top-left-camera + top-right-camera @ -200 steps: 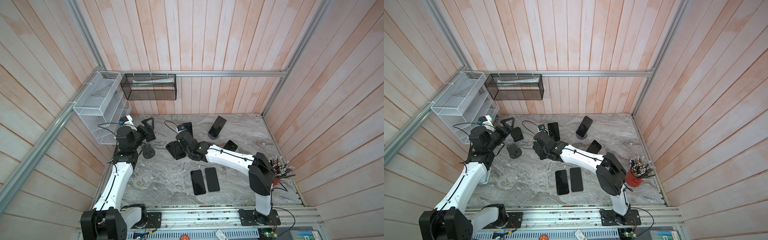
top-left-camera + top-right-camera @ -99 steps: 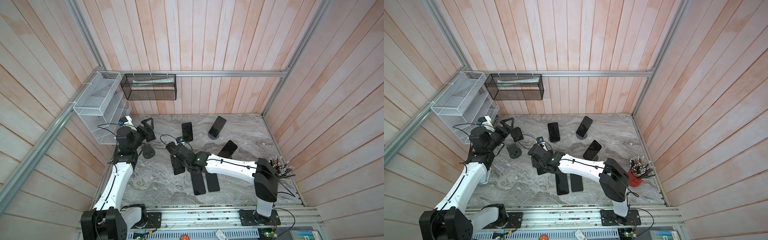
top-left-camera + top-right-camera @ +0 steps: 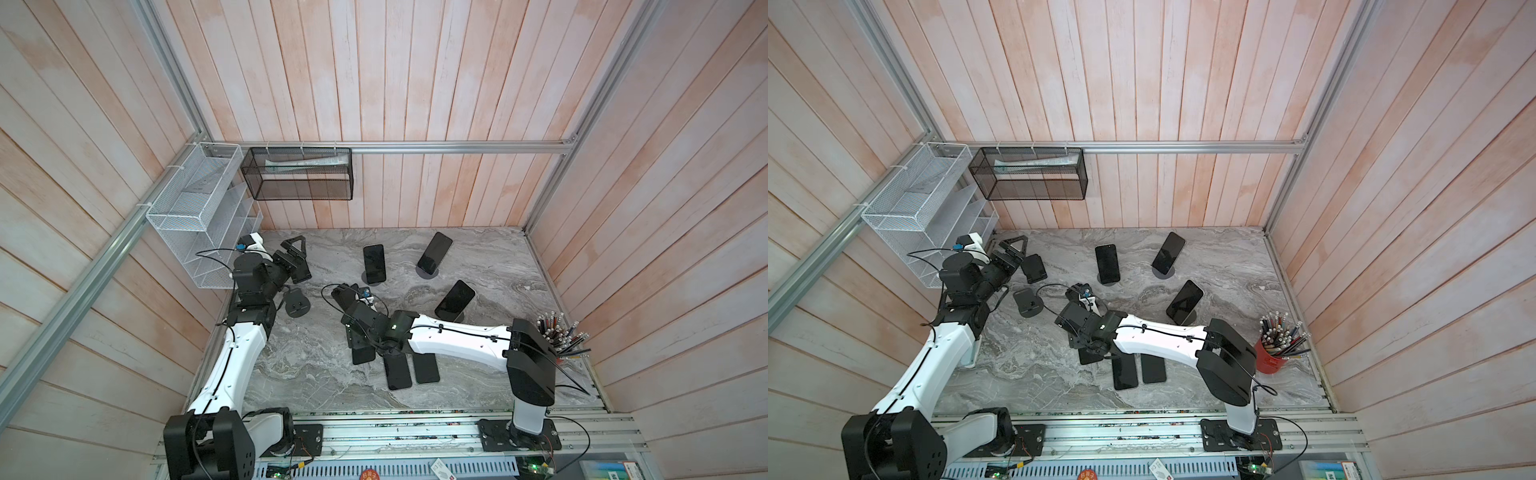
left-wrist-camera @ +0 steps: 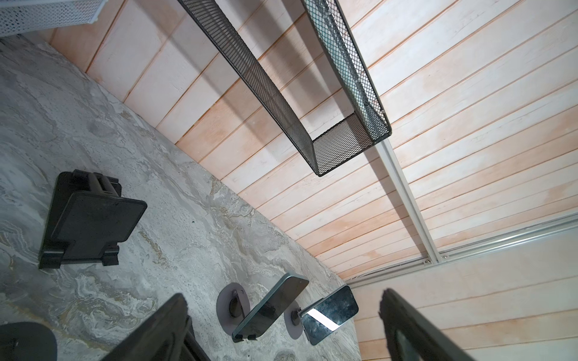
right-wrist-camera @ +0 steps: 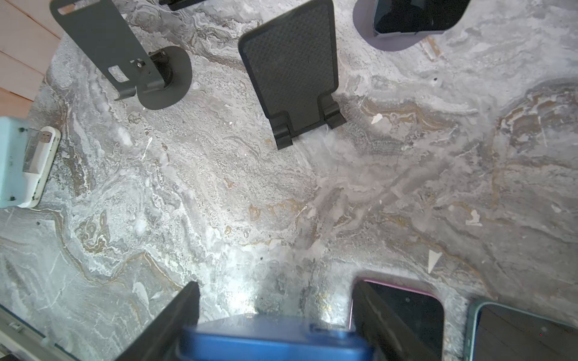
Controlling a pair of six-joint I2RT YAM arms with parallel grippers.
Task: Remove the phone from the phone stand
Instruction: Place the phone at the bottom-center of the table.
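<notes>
Now the right gripper [image 5: 275, 315] holds a blue phone [image 5: 275, 342].
The left gripper [image 4: 281, 328] is open and empty, near the table's [image 3: 490, 257] far left corner.

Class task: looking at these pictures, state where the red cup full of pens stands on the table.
In a top view, the red pen cup stands near the table's right edge, beside the right arm's black elbow joint.

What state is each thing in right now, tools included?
Left tool: open, empty.
Right tool: closed on the blue phone.
Centre phone: propped on its stand.
Back phone: propped on its stand.
Right phone: propped on its stand.
Pink-edged phone: lying flat.
Teal-edged phone: lying flat.
Round-base stand: empty.
Rectangular stand: empty.
</notes>
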